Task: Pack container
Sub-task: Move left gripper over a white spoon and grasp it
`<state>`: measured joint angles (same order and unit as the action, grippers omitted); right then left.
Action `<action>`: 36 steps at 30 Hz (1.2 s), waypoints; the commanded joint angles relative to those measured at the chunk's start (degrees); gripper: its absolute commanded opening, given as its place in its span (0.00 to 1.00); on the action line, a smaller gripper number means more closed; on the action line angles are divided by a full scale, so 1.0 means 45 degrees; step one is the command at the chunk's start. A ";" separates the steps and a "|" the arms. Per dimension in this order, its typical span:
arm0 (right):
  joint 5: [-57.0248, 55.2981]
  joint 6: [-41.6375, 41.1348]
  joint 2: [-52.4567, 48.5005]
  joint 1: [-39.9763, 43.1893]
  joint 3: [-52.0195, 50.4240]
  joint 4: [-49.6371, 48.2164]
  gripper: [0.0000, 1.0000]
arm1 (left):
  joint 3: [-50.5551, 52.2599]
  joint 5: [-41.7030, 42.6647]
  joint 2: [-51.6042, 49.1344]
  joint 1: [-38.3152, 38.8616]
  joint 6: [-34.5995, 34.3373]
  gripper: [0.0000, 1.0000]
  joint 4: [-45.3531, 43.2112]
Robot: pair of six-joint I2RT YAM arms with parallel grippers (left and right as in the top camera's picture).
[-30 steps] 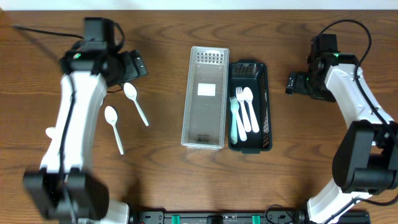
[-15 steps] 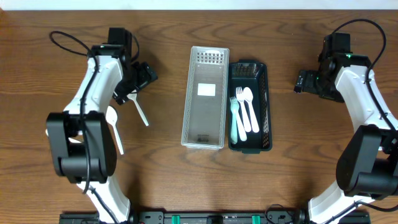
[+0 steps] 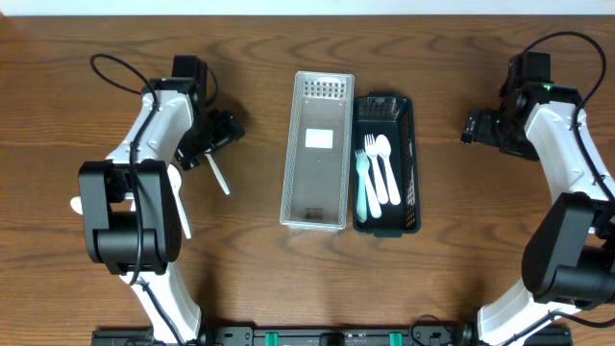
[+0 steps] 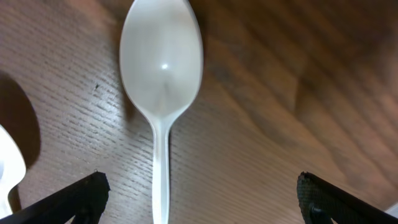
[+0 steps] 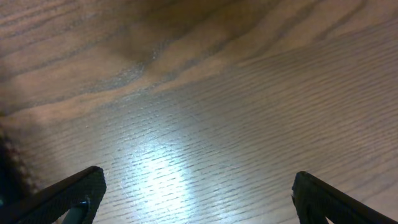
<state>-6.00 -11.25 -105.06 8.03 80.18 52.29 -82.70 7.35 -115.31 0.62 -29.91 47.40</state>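
Left gripper spread over white spoon, wood-grain table

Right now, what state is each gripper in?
Left gripper: open, empty, above a spoon.
Right gripper: open, empty, over the table.

dark brown wood-grain table, pale strip along far edge, soft glare
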 commanded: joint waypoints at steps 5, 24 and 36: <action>0.0053 0.0180 0.0277 0.0131 0.0121 0.0102 0.99 | 0.0733 -0.0651 -0.0097 -0.0185 0.0165 0.98 -0.0709; 0.0209 0.0131 0.0277 0.0131 0.0121 0.0141 0.99 | 0.1423 -0.0782 -0.0627 -0.0194 0.0170 0.98 -0.1651; 0.0355 0.0136 0.0277 0.0131 0.0121 0.0146 0.99 | 0.1423 -0.0772 -0.1156 -0.0194 0.0257 0.65 -0.1273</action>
<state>-4.64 -11.25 -105.06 8.10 80.18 52.88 -77.54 2.59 -116.86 -0.01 -29.47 41.34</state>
